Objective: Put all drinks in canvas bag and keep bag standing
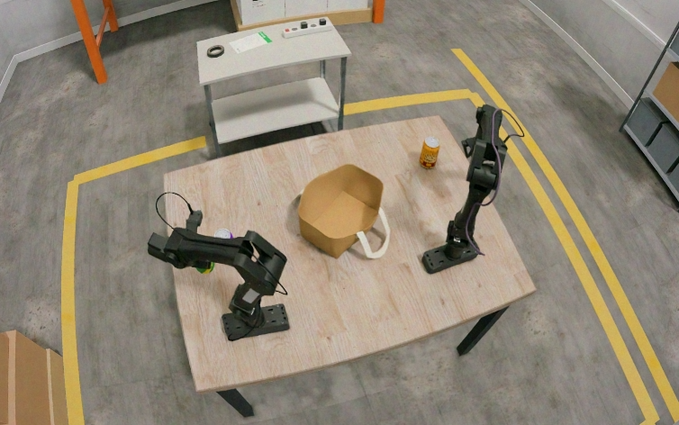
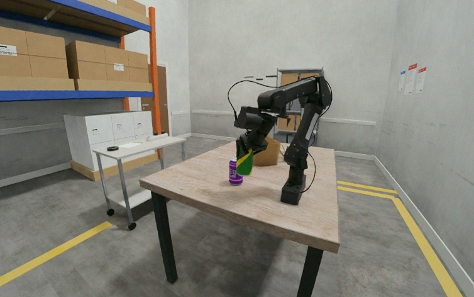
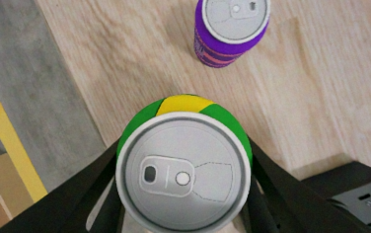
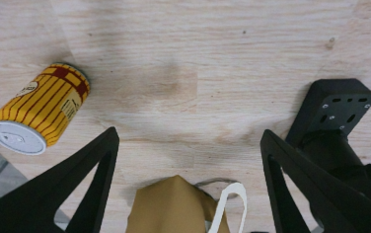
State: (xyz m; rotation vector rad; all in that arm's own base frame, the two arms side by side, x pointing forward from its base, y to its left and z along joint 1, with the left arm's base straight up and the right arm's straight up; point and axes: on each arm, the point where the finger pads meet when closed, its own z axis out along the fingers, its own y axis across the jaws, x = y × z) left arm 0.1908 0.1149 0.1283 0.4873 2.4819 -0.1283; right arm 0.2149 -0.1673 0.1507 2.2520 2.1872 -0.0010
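Note:
My left gripper [image 2: 246,150] [image 3: 185,136] [image 1: 205,267] is shut on the green and yellow can [image 2: 245,165], holding it upright above the table. A purple can [image 1: 222,233] [image 2: 235,177] [image 3: 221,49] stands on the table close to it. An orange can [image 1: 429,153] [image 4: 50,106] stands near the table's back right in the top view. My right gripper [image 4: 188,134] is open and empty, high above the table, with the orange can off to its left in the right wrist view. The canvas bag [image 1: 321,238] [image 2: 266,155] [image 4: 165,209] stands mid-table, walls up; its visible floor is bare.
The bag's white handle [image 1: 384,232] [image 4: 238,189] loops outward over the table [image 1: 350,311]. The left arm's base [image 1: 273,321] and right arm's base [image 1: 440,259] [image 4: 340,96] stand towards the front. A grey cart [image 1: 280,59] stands behind the table.

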